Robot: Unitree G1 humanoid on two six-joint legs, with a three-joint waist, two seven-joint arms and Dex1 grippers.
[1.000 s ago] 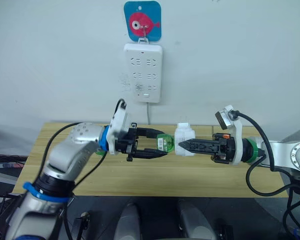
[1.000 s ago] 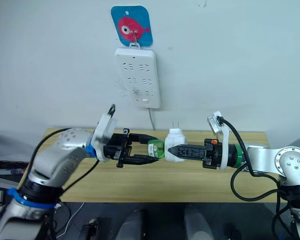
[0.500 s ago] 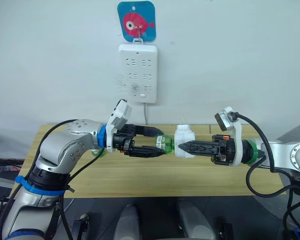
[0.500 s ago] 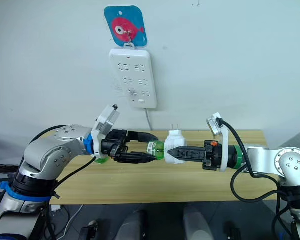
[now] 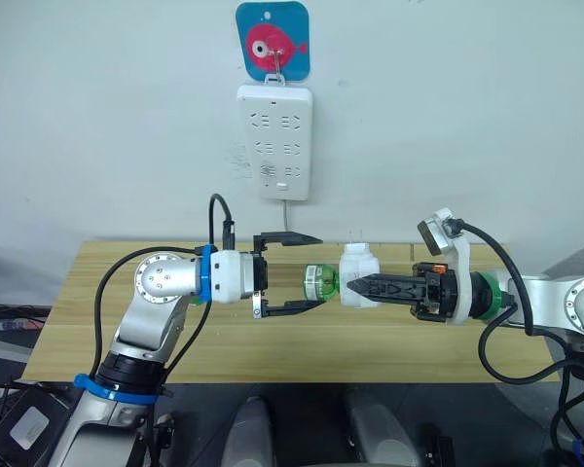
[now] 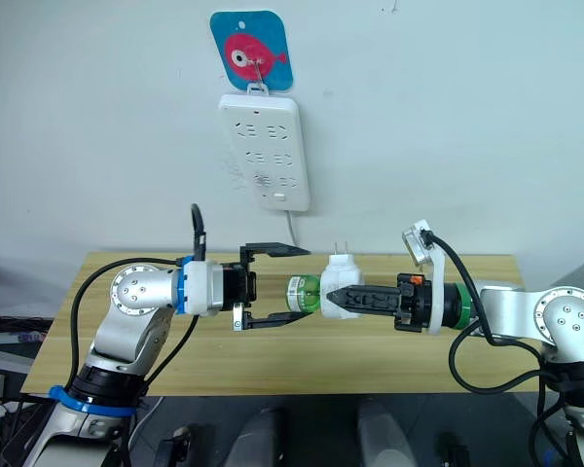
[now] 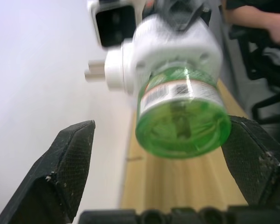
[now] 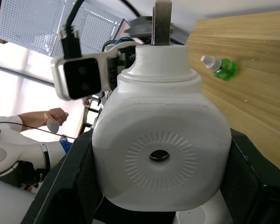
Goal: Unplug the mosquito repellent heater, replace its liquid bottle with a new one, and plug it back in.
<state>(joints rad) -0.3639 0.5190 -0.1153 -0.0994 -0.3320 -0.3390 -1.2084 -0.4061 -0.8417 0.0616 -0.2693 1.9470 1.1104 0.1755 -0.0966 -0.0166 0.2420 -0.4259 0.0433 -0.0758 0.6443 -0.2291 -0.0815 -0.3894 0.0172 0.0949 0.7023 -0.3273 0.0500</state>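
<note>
Above the worktop (image 5: 68,321), below the wall power strip (image 5: 276,141), the heater (image 5: 358,274) is held in the air by the right tool (image 5: 355,286), which is clamped on its white body. Its prongs point toward the wall, and its green bottle (image 5: 320,281) sticks out sideways toward the left tool (image 5: 307,271). So the bottle's long axis runs level, in line with both arms. The left tool is spread wide, one finger on the wall side and one on the near side of the bottle's end, touching neither, and is the nearer arm for pulling it out. One heater, one fitted bottle; one spare bottle (image 8: 219,67) lies on the worktop beyond the heater.
</note>
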